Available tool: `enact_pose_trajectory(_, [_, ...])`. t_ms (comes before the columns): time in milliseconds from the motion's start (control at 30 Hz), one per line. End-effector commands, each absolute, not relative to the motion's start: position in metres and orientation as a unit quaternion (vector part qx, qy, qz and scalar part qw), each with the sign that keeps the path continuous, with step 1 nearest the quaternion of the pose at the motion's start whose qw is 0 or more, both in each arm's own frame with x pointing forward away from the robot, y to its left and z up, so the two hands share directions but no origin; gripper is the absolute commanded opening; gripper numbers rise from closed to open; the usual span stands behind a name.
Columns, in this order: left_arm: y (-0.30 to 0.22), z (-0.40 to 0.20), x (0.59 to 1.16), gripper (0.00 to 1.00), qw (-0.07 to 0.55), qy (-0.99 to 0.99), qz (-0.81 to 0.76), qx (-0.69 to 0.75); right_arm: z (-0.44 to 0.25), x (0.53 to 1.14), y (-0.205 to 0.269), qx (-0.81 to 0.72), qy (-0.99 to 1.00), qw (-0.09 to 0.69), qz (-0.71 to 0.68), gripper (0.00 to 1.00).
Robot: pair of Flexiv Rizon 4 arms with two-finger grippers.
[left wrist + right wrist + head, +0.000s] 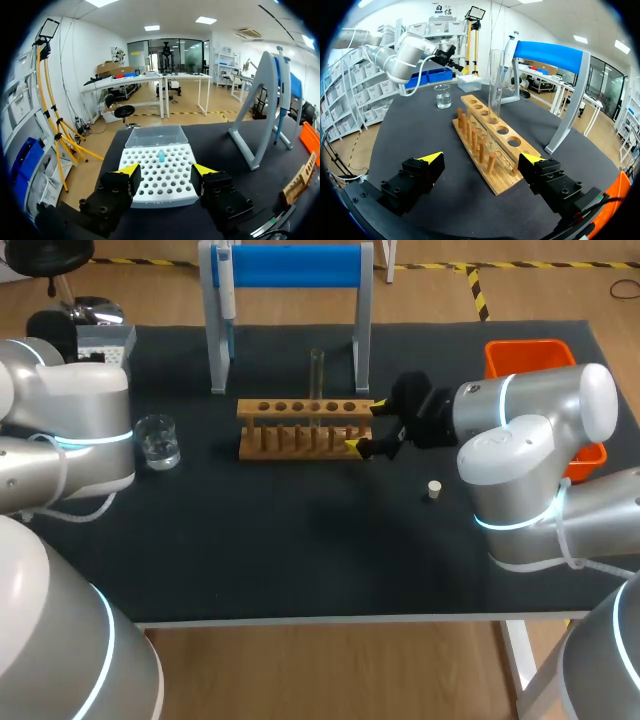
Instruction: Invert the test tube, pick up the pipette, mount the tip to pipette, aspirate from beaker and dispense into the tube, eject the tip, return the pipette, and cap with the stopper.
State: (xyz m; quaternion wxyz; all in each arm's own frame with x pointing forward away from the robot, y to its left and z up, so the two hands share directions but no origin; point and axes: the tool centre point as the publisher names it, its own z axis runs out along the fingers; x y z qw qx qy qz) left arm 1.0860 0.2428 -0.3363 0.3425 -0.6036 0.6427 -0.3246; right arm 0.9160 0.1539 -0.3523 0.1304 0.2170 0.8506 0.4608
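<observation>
A clear test tube (pixel 316 375) stands upright in the wooden rack (pixel 305 428), mouth up. My right gripper (pixel 372 428) is open at the rack's right end; in the right wrist view the right gripper (pixel 482 160) has the rack's (pixel 490 145) near end between its fingers, untouched, with the tube (pixel 495 85) ahead. My left gripper (pixel 162 172) hangs open over the white tip box (pixel 165 187), which holds one blue tip (pixel 161 156). The pipette (pixel 227 285) hangs on the blue-topped stand (pixel 290 268). A beaker (pixel 158 440) sits left of the rack. The stopper (pixel 433 490) lies front right.
An orange bin (pixel 530 358) stands at the back right, partly behind my right arm. The tip box (pixel 105 340) is at the table's back left corner. The stand's legs (pixel 362 340) rise just behind the rack.
</observation>
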Motion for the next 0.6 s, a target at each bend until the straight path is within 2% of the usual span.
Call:
enact_pose_trajectory(33, [0.242, -0.343, 1.096, 0.60, 0.346, 0.641, -0.324, -0.604, -0.353, 0.916, 0.153, 0.217, 0.851, 0.130, 0.461, 1.00])
enact_pose_trajectory(200, [0.243, -0.344, 1.103, 0.56, 0.345, 0.642, -0.325, -0.602, -0.353, 0.916, 0.153, 0.217, 0.851, 0.130, 0.461, 1.00])
enact_pose_trajectory(467, [0.243, -0.347, 1.113, 0.59, 0.347, 0.643, -0.327, -0.600, -0.353, 0.916, 0.153, 0.217, 0.851, 0.130, 0.461, 1.00])
enact_pose_trajectory(600, [0.244, -0.348, 1.117, 0.56, 0.348, 0.642, -0.327, -0.600, -0.353, 0.916, 0.153, 0.217, 0.851, 0.130, 0.461, 1.00])
